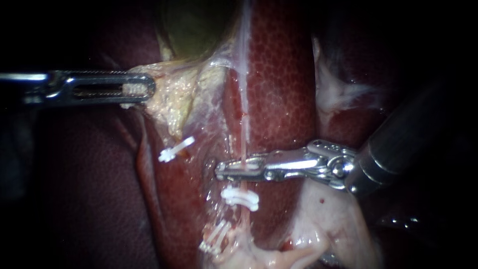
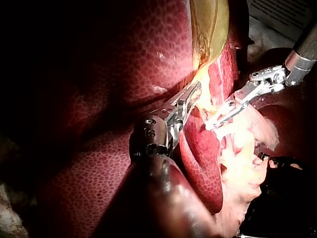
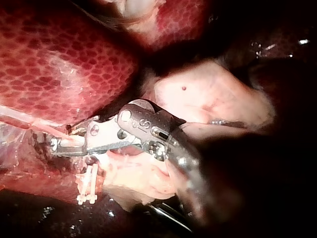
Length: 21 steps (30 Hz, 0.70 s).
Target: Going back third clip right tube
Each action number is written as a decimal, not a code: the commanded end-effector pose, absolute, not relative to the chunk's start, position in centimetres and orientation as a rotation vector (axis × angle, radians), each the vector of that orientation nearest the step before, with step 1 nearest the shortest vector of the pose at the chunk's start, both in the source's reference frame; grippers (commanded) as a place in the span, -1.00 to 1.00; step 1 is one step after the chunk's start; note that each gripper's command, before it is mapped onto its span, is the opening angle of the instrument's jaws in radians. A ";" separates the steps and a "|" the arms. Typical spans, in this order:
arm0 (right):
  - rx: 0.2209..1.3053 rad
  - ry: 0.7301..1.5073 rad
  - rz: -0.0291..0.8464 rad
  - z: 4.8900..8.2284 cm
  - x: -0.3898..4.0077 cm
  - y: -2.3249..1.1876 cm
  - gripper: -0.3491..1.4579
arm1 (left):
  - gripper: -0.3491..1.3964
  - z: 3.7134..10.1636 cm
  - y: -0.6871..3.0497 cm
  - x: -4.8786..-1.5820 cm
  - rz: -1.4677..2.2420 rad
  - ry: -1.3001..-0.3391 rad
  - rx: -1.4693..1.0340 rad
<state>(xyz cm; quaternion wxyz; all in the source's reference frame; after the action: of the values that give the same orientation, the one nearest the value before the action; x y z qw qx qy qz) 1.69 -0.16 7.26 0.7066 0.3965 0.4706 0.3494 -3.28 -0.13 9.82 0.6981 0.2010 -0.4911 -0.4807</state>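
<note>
The left instrument (image 1: 143,89) reaches in from the left of the endoscope view. Its long slotted jaws are clamped on a fold of pale tissue (image 1: 174,94) just below the greenish gallbladder (image 1: 194,25), and that tissue is stretched toward the jaws. The right tube (image 1: 243,99) is a thin pale strand that runs down over the mottled red liver (image 1: 284,89), from beside the gallbladder toward the whitish tissue at the bottom of the view. The right instrument (image 1: 234,169) enters from the right and lies straight across this tube, with its shaft over a pale lobe of tissue. Its jaws stand narrow, one on each side of the tube. In the right wrist view the pink strand sits pressed between them, touching both. Just below the jaws a white clip (image 1: 240,198) sits across the right tube, close to the metal but apart from it. Lower down, a cluster of clips (image 1: 215,238) lies to the left of the strand, on a separate stump of tissue. A lone clip (image 1: 175,149) sits on a fold of tissue to the left, between the two instruments and well apart from both. In the left wrist view the right instrument's tip lies just ahead of the left instrument's jaws, with the stretched pale tissue between them.
</note>
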 end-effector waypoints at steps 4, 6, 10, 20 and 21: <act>0.882 1.046 0.775 7.25 1.70 -0.17 -1.00 | -1.00 9.82 -0.14 -3.28 -1.072 -1.095 0.448; 0.885 1.046 0.773 7.24 1.70 -0.18 -1.00 | -1.00 9.82 -0.14 -3.28 -1.072 -1.095 0.448; 0.899 1.044 0.771 7.23 1.71 -0.18 -0.98 | -1.00 9.82 -0.14 -3.28 -1.072 -1.095 0.448; 0.682 1.154 0.649 7.25 1.76 -0.11 0.05 | -1.00 9.83 -0.15 -3.29 -1.072 -1.095 0.447; 0.676 1.159 0.625 7.25 1.74 -0.10 0.05 | -1.00 9.83 -0.15 -3.29 -1.072 -1.095 0.446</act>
<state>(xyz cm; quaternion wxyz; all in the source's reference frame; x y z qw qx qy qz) 1.73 -0.10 7.26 0.7408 0.3050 0.5305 0.2770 -3.29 -0.15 9.83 0.6981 0.2002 -0.4911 -0.4809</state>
